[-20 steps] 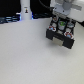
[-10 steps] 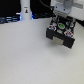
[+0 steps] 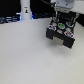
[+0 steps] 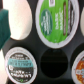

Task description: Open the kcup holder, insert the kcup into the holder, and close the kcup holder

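Note:
The kcup holder [image 3: 61, 34] is a black boxy unit at the exterior view's right, with its drawer pulled out and rows of pod slots showing. My gripper [image 3: 62, 18] hangs right over that drawer. In the wrist view the kcup [image 4: 53, 22], with its green-and-white foil top, sits in a slot of the drawer [image 4: 35, 47]. A white pod [image 4: 16, 20] stands beside it with a thin dark gap between them, so it is not touching. The kcup shows as a green spot [image 3: 61, 26] under the gripper.
Other pods lie in the drawer: a teal-topped one [image 4: 20, 63] and an orange one [image 4: 80, 65], with an empty round slot [image 4: 53, 64] between them. A tall white bottle-like object [image 3: 25, 10] stands at the back. The white tabletop [image 3: 25, 55] spreads before the holder.
The gripper stays over the open drawer, but has risen across the frames.

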{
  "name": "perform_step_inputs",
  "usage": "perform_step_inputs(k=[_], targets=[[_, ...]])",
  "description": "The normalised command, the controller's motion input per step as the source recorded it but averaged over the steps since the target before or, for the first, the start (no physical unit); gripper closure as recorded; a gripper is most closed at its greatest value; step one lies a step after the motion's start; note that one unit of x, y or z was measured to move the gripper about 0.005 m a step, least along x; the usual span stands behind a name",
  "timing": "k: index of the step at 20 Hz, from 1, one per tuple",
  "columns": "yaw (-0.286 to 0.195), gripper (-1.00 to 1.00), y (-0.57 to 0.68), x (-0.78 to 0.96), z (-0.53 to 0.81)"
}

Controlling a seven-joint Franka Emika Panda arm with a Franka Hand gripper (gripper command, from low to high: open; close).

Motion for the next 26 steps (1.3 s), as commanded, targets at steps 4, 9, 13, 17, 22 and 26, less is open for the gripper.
perform_step_inputs(k=[4,9,13,17,22,26], targets=[[0.069,-1.00,-0.42,0.50,0.25],[0.029,-1.00,-0.41,0.64,0.19],[0.027,-1.00,-0.39,0.65,0.16],[0.006,-1.00,-0.37,0.76,0.06],[0.002,-1.00,-0.23,0.83,0.00],[0.027,-1.00,-0.01,0.71,-0.12]])
